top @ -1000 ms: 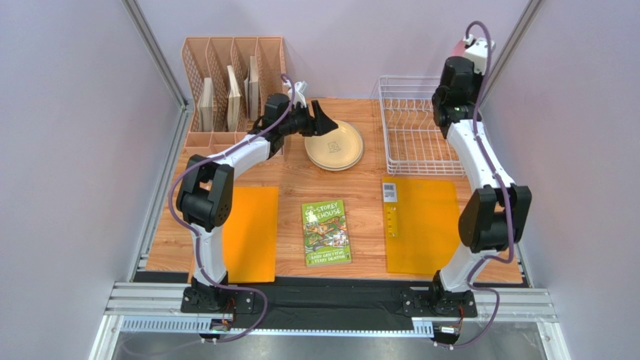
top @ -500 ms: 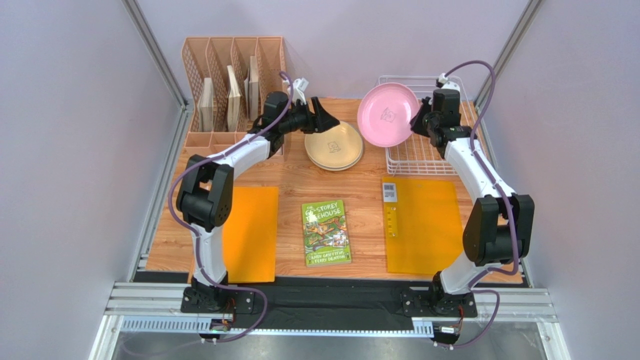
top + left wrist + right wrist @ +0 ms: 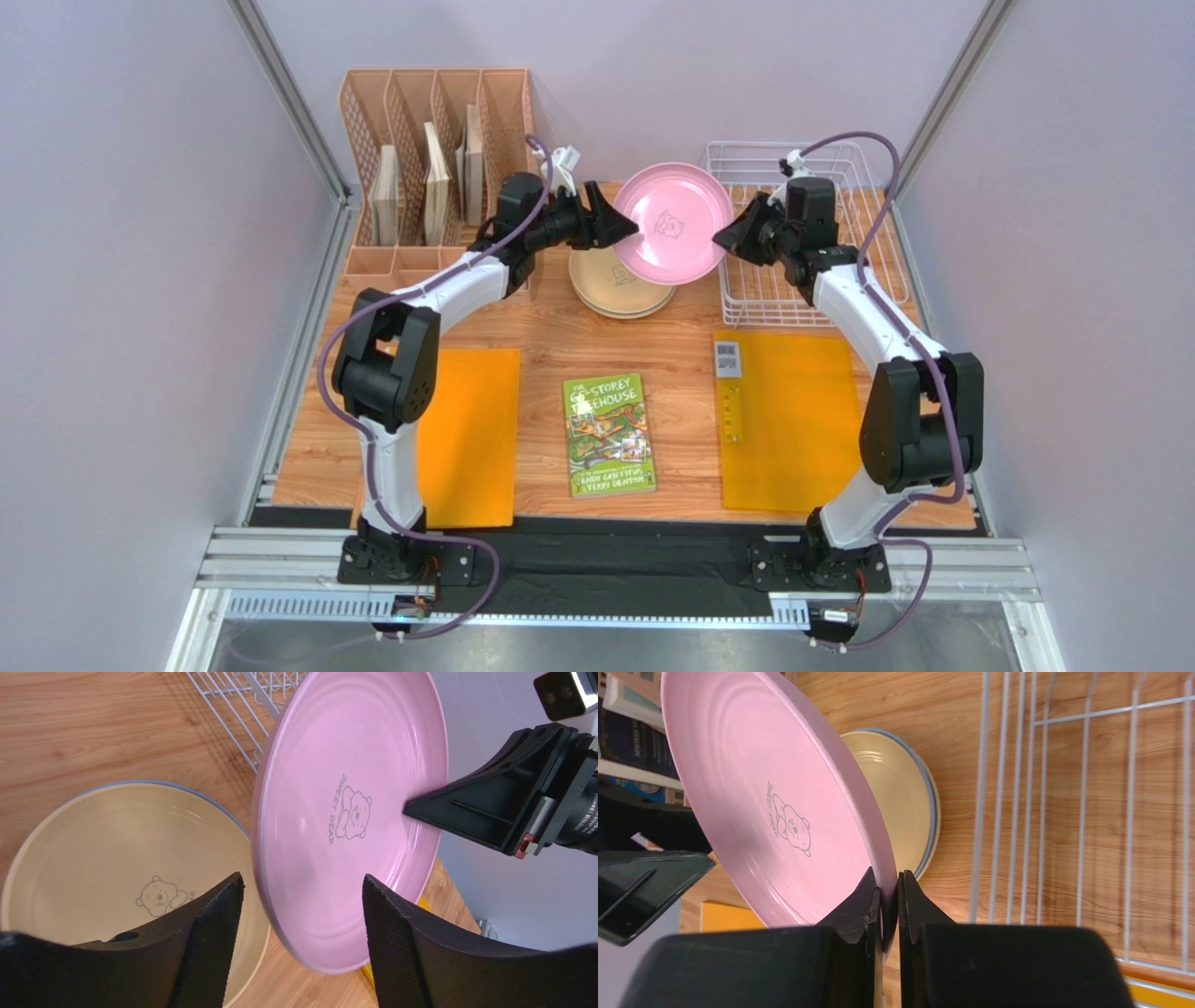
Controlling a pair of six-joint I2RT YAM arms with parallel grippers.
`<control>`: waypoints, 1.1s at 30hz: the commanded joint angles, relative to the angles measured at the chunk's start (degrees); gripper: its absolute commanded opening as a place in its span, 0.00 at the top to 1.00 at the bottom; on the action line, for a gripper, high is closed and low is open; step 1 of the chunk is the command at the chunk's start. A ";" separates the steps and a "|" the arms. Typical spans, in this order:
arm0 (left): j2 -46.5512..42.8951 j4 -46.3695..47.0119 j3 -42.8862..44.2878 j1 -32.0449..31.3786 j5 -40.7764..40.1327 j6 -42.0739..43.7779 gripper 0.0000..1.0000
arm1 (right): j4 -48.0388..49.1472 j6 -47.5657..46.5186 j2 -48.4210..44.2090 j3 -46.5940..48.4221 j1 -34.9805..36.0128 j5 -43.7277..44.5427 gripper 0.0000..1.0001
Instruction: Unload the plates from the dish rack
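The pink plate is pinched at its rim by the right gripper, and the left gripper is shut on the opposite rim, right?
No: the right gripper does pinch the pink plate at its rim, but the left gripper is open around the opposite rim, as the left wrist view shows.

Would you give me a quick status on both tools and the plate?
Right tool shut on pink plate, tilted above stacked plates. Left tool open at its rim. Nothing blocking.

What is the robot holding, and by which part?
The right gripper pinches the pink plate by its rim. The left gripper holds nothing, fingers spread around the opposite rim.
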 commanded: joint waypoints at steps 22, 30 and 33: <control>-1.93 -11.73 -0.09 -1.78 -19.14 7.93 1.00 | -0.88 -3.02 -4.25 1.09 1.41 7.05 0.40; -1.41 -13.04 -0.54 0.94 -19.93 6.43 1.00 | -1.41 -3.03 -3.55 1.08 1.41 6.96 0.40; -0.44 -12.96 -0.53 1.56 -19.67 5.99 1.00 | -1.41 -2.94 -3.29 1.26 1.24 6.44 0.40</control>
